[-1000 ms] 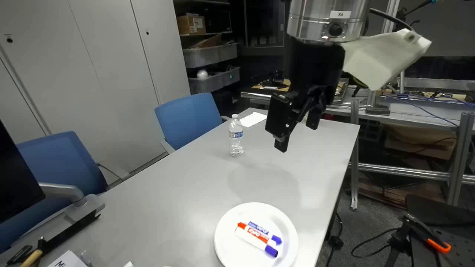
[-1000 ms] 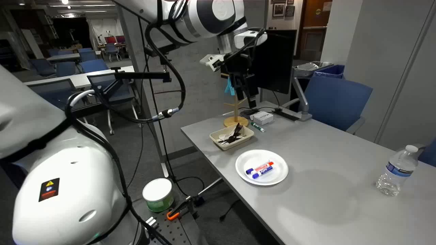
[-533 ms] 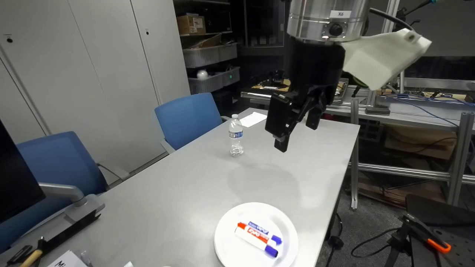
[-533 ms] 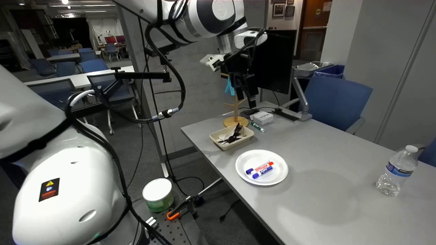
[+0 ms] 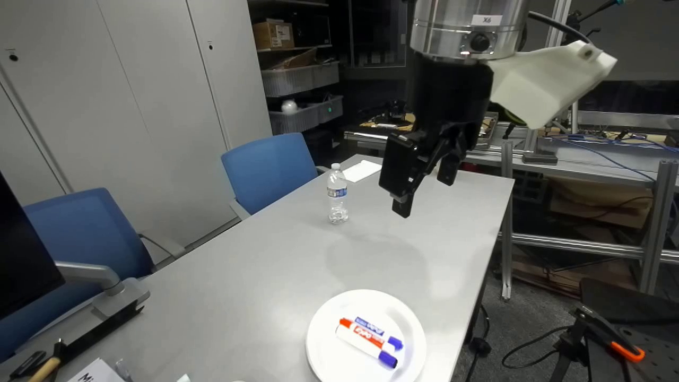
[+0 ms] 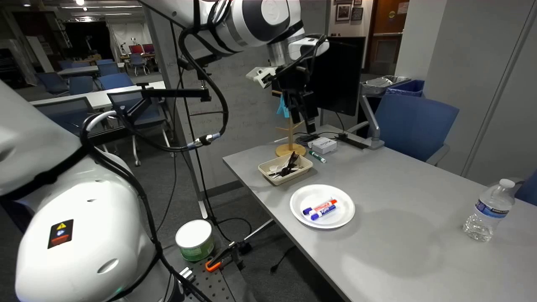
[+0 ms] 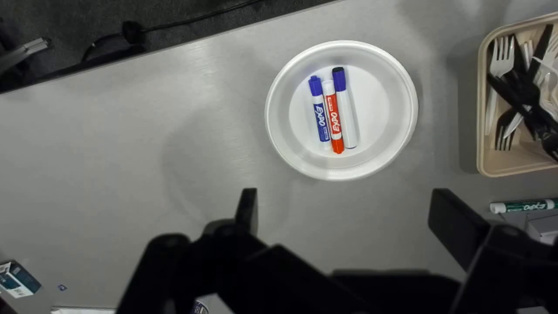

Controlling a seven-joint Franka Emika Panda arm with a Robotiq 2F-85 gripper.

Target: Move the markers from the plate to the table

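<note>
The white plate point(image 7: 342, 173) lies on the grey-white table point(image 7: 109, 152); it shows in both exterior views point(image 5: 323, 350) point(image 6: 298, 207). Three markers lie side by side in it: a blue one point(image 7: 320, 113), a red one point(image 7: 332, 114) in the middle, and a white-bodied one with a dark blue cap point(image 7: 347, 113). The caps of the blue and white ones point toward the table edge. My gripper point(image 7: 344, 194) is open and empty, its fingers wide apart. In both exterior views the gripper point(image 5: 424, 195) point(image 6: 303, 123) hangs high above the table, touching nothing.
A beige cutlery tray point(image 6: 277, 179) stands beside the plate. A green marker point(image 6: 317, 157), a white box point(image 6: 323, 145) and a wooden stand point(image 6: 290, 149) are behind it. A monitor point(image 6: 342, 75) rises at the table's end. A water bottle point(image 5: 338, 199) stands farther along.
</note>
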